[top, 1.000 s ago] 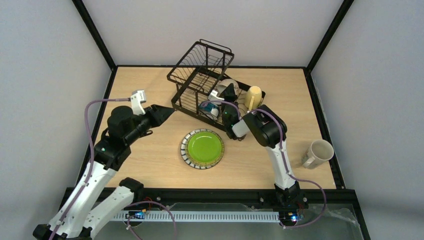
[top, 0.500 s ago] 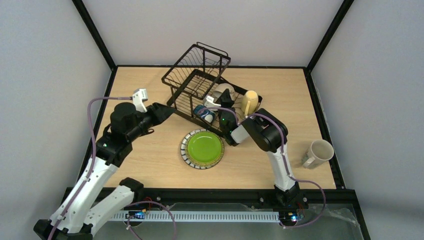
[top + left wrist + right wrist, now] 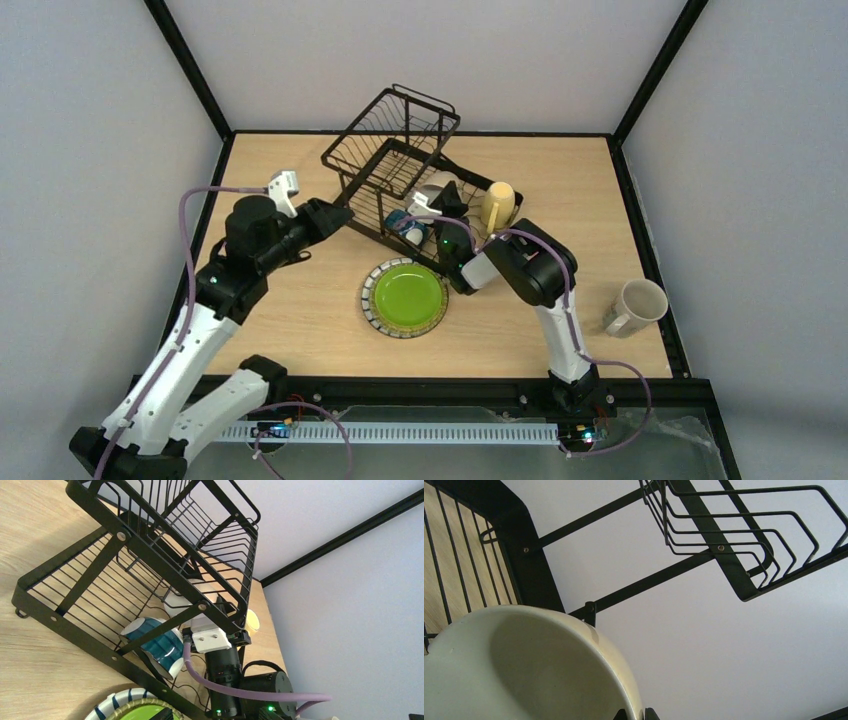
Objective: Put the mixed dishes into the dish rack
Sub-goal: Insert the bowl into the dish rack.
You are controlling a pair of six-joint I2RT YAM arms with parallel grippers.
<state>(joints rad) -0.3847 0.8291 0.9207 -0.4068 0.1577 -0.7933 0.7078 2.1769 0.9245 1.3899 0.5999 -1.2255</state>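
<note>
Right tool (image 3: 636, 714) is inside the black wire dish rack (image 3: 398, 150), pinching the rim of the white bowl (image 3: 524, 670). From above, the bowl is mostly hidden. Left tool (image 3: 333, 216) is spread and empty, beside the rack. Green plate with striped rim (image 3: 405, 297) and cream mug (image 3: 635, 305) sit on the pale wood bench (image 3: 300, 300). Plain grey walls.

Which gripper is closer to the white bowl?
Right. The right gripper pinches the rim of the white bowl inside the dish rack; the left gripper hovers open outside the rack.
</note>
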